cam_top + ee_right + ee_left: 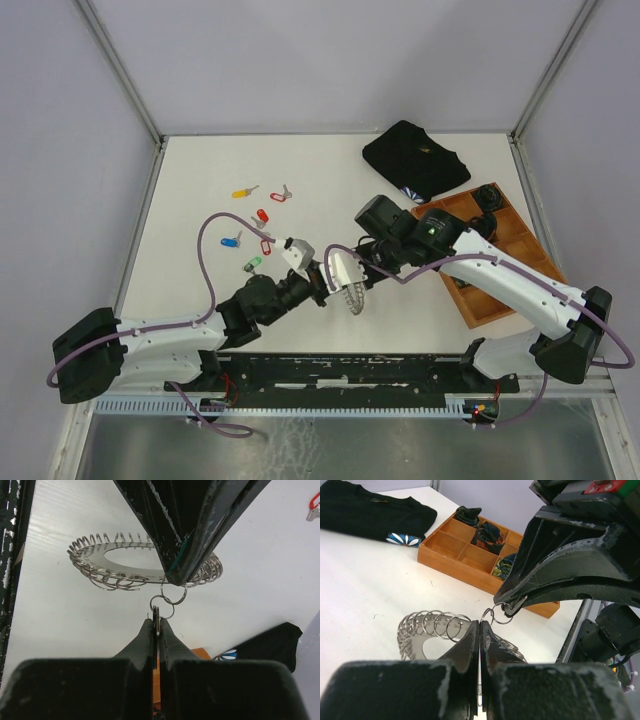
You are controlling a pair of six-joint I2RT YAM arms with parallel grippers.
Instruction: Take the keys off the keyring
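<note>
The keyring (100,562) (352,298), a flat silvery ring fringed with small split rings, hangs above the table between both arms. My left gripper (480,626) is shut on its rim, seen from the right wrist as dark fingers (185,530) coming down onto the ring. My right gripper (157,616) is shut on a thin metal key (157,614) seen edge-on, its head hidden. Two small linked rings (172,594) join that key to the keyring. Several loose keys with coloured heads lie on the table: yellow (243,191), red (262,215), blue (230,240), green (254,263).
A wooden compartment tray (470,300) with dark coiled items stands at the right, also in the left wrist view (445,562). A folded black cloth (415,158) lies at the back right. Frame posts stand at the table's far corners.
</note>
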